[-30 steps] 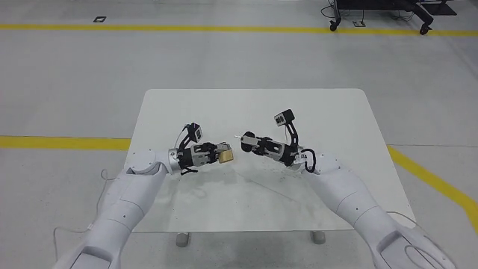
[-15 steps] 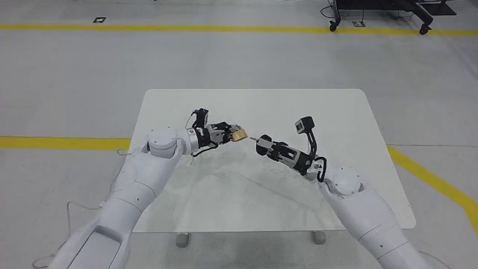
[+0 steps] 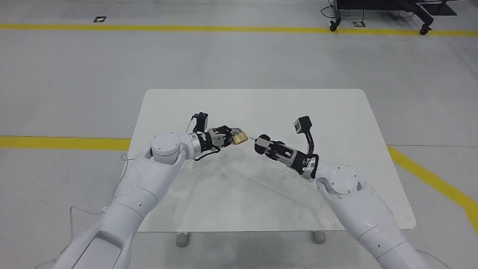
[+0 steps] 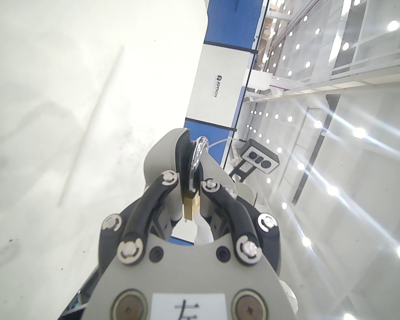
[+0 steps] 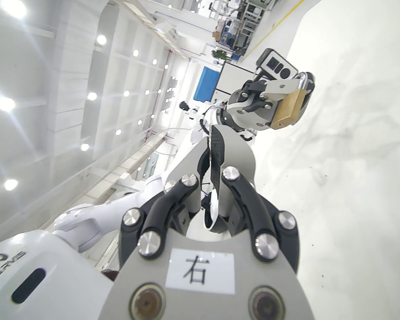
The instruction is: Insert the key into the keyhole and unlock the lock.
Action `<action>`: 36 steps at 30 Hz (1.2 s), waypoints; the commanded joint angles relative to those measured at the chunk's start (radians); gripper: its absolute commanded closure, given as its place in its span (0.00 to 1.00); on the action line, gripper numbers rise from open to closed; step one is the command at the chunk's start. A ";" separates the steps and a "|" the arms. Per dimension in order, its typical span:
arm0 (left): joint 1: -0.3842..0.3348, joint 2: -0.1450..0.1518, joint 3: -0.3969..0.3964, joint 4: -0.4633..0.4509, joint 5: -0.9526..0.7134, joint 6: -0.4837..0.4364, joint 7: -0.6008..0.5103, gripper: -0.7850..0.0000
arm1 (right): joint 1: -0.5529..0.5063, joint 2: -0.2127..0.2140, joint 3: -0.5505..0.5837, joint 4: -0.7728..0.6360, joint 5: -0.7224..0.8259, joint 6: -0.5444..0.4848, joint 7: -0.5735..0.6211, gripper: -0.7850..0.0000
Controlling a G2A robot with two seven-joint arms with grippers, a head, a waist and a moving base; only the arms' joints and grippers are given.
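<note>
so the left gripper is pinching the lock above the table, bottom end toward the right gripper, probably so the key goes straight in. Right one's clamped on it, tip just short

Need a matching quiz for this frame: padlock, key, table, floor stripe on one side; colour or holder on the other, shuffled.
Column 1
1. padlock
2. key
3. table
4. floor stripe

Column 2
A. white, under both arms
B. yellow
C. pinched in the right gripper
D. brass, clamped in the left gripper

Pairs: 1-D, 2-C, 3-A, 4-B
</note>
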 commanded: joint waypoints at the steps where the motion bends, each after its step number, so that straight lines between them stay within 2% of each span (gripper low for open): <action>1: 0.003 -0.003 -0.006 -0.011 -0.005 -0.004 0.046 1.00 | -0.020 0.000 0.005 -0.024 -0.041 0.057 -0.077 1.00; 8: 0.013 -0.019 -0.001 -0.014 -0.038 -0.027 0.103 1.00 | -0.106 -0.005 -0.010 -0.142 -0.204 0.247 -0.329 1.00; 12: 0.012 -0.027 0.003 -0.005 -0.044 -0.053 0.114 1.00 | -0.127 -0.012 -0.018 -0.178 -0.217 0.282 -0.387 1.00; 17: 0.014 -0.038 -0.005 0.012 -0.117 -0.067 0.058 1.00 | -0.131 -0.025 -0.038 -0.195 -0.217 0.290 -0.467 1.00; 26: -0.005 -0.049 -0.008 0.056 -0.141 -0.076 0.004 1.00 | -0.109 -0.048 -0.082 -0.168 -0.207 0.260 -0.490 1.00; 36: -0.013 -0.057 -0.004 0.071 -0.114 -0.088 0.006 1.00 | -0.098 -0.062 -0.079 -0.144 -0.188 0.253 -0.494 1.00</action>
